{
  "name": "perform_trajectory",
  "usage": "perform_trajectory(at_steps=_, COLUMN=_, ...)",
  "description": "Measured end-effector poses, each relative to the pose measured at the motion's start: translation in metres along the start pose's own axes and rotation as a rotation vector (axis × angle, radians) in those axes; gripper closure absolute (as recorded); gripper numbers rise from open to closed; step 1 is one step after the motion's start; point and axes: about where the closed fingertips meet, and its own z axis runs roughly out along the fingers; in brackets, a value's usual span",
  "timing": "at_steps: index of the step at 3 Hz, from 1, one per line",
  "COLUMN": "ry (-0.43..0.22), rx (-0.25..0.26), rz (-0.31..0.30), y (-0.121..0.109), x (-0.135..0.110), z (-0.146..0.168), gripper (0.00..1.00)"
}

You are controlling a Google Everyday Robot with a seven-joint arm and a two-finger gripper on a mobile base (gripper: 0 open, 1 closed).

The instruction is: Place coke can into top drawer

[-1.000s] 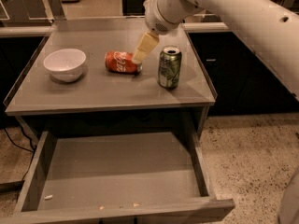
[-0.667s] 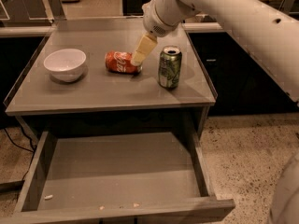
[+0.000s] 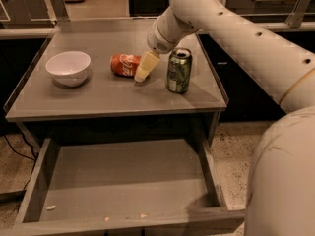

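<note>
Whether the jaws are open or closed cannot be told. The gripper (image 3: 142, 68) points down at the worktop (image 3: 113, 96), its pale tip at the right end of the coke can (image 3: 123, 64). The coke can lies on its side on the worktop, between a white bowl (image 3: 68, 68) to the left and an upright green can (image 3: 178, 71) to the right. The white arm (image 3: 236, 28) reaches in from the right. Below, the top drawer (image 3: 123, 178) stands pulled out, with a few pale crumbs (image 3: 50, 207) near its front wall.
</note>
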Motion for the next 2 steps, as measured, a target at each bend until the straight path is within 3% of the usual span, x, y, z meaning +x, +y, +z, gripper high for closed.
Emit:
perform_trajectory(at_steps=1, ry=0.000, rx=-0.044, rz=0.021, y=0.0066, x=0.0057, z=0.0201, gripper=0.00)
perform_trajectory(at_steps=2, ry=0.000, rx=-0.046, rz=0.022, y=0.0070, x=0.0061, z=0.0210, gripper=0.19)
